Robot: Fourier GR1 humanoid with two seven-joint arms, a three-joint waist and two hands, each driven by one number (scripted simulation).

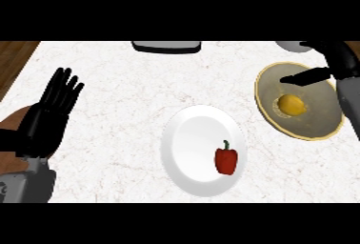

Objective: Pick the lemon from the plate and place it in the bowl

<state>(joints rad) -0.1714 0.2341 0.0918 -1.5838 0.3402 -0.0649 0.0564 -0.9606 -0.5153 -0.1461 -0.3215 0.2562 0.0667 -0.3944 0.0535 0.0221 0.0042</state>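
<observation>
Marble counter (pixel 126 119), viewed steeply from above. Three vessels of note: a white plate (pixel 184 157) at centre, an olive bowl with a tan rim (pixel 262 102) at the right, and a dark tray-like object (pixel 166 46) at the far edge, partly cut off. A pale round item sits at the far right corner; I cannot identify it.

The lemon (pixel 291 105) lies inside the olive bowl, left of its middle, resting on the bowl floor. It is not on the white plate. The only thing on that plate is a red bell pepper (pixel 225 159), stem pointing away, lying toward the plate's right side. Judging by this layout, the placing step looks done: the fruit is where the task wants it.

Right hand (pixel 330 66): above the bowl's far right part, forearm coming in along the right edge. One dark finger extends leftward over the bowl's far rim; the fingers read as fairly straight, spread, and holding nothing. Apart from the lemon, not touching it. This posture fits a hand that has let go, though that is my inference.

Left hand (pixel 49 116): at the left edge, open, fingers up and splayed, resting. Touches nothing; plays no part here.
</observation>
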